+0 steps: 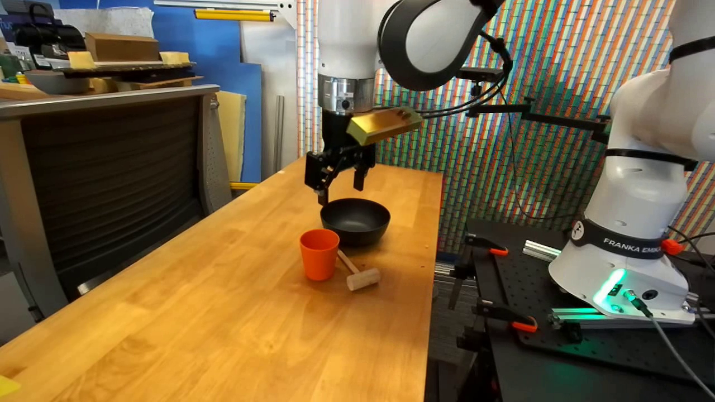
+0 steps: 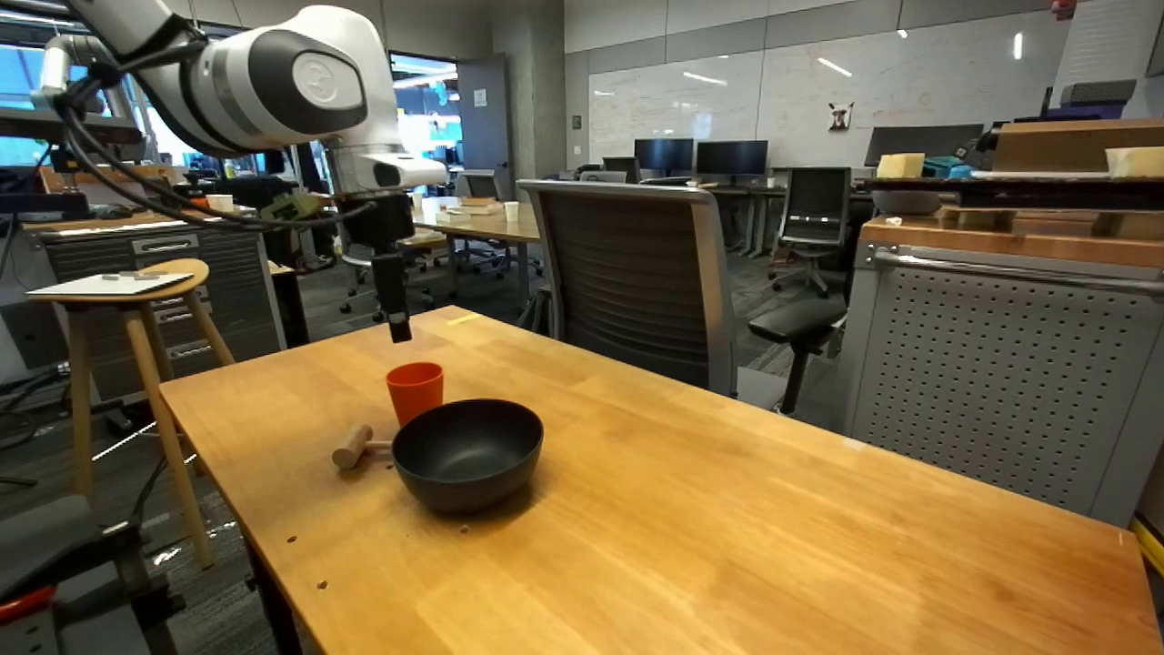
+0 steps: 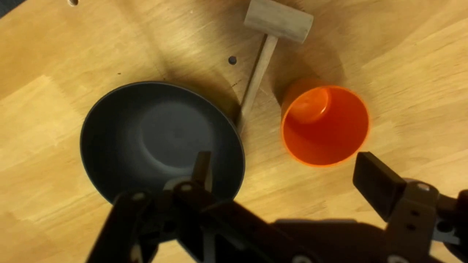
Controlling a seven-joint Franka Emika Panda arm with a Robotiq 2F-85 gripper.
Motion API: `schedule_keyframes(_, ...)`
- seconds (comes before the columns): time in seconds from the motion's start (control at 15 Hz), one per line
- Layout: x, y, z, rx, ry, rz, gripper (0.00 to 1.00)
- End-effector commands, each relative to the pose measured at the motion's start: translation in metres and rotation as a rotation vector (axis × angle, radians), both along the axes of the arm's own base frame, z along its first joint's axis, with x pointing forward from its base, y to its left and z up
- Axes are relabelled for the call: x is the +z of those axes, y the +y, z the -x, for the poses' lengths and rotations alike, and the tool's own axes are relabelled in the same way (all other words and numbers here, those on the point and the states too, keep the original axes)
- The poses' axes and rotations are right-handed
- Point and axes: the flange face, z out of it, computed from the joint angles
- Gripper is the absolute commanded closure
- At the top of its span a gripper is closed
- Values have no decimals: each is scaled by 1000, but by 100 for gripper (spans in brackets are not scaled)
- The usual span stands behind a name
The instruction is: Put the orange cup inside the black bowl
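My hand (image 3: 286,170) hangs above the counter (image 3: 413,91), jaws spread wide, holding nothing. Orange cup (image 3: 325,126) stands upright, lower than my hand and clear of it, beside the black bowl (image 3: 157,126), gap between.

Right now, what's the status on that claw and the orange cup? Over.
Gripper open, holding nothing. Orange cup upright on the table, outside the black bowl. Wooden mallet lies close beside both; probably no obstacle.

Whiteboard (image 2: 682,105) on far wall (image 2: 618,18); door (image 2: 489,136) open; 1 wooden stool (image 2: 194,270); grey floor (image 2: 223,514)
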Motion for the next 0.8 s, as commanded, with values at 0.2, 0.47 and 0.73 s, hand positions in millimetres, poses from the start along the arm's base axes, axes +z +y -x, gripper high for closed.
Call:
schedule_keyframes(0.2,-46,-1,-42,-62,59,-32,0)
schedule_keyframes(0.47,-70,-1,-42,-116,110,-69,0)
schedule_keyframes(0.73,-84,-4,-46,-133,111,-76,35)
